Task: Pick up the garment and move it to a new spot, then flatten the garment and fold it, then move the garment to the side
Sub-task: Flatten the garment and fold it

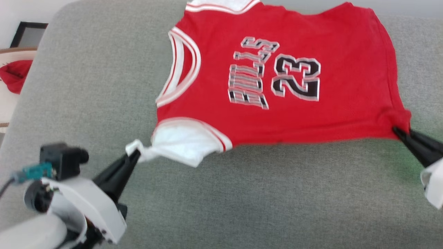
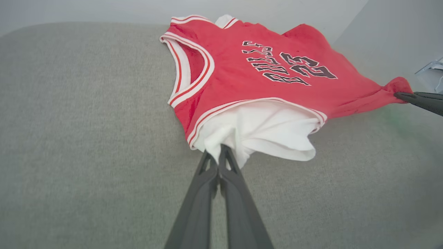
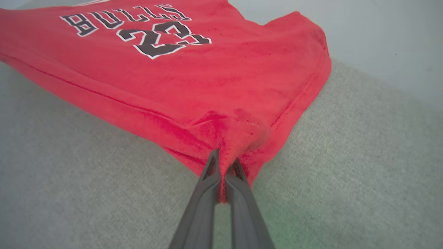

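Red garment [image 1: 277, 121] long axis left-right; neck left, hem right.

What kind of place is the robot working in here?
Likely a home living room or laundry corner: the jersey is spread over a grey upholstered cushion like a sofa seat, with a basket holding red cloth and a dark frame by the wall beside it.

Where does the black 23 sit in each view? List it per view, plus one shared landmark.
Head view: 23 right of centre, turned sideways.
Left wrist view: upper right, foreshortened.
Right wrist view: top, left of centre.
Shared landmark: the red corner of the garment, pinched in the right hand.
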